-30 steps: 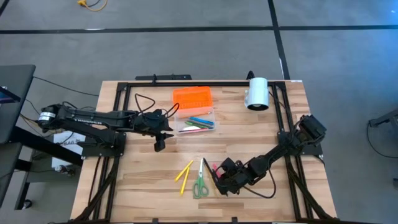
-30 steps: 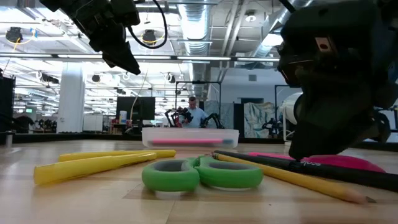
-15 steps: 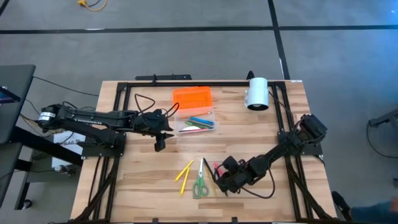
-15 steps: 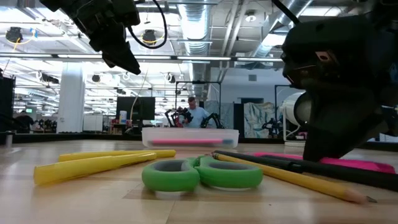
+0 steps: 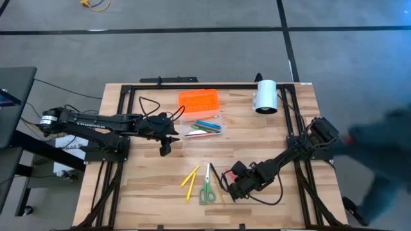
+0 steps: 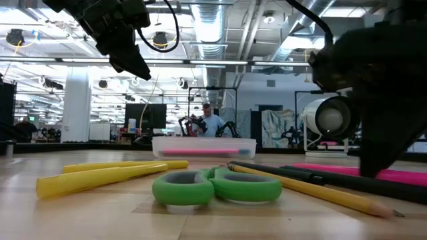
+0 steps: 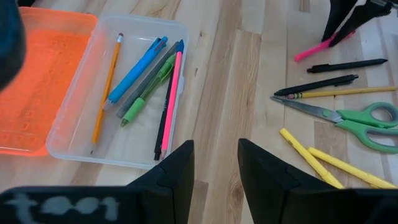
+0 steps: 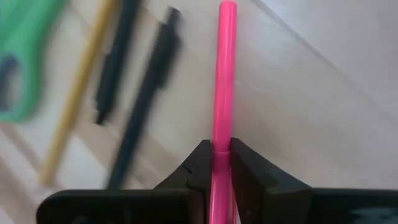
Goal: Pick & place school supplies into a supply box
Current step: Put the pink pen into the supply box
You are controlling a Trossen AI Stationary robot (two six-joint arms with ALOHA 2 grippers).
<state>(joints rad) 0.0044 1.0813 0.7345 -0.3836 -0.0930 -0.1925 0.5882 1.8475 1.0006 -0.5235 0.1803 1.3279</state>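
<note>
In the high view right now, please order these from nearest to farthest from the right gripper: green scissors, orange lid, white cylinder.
From the right gripper:
1. green scissors, just beside it, toward the table's left.
2. white cylinder, at the far edge.
3. orange lid, far edge, left of the cylinder.

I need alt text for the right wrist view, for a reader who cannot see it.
The right gripper pinches a pink pen lying on the wooden table. Beside it lie two black pens, a yellow pencil and green scissors.

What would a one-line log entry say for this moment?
right gripper: closed on pink pen | left gripper: open, waiting near supply box
</note>
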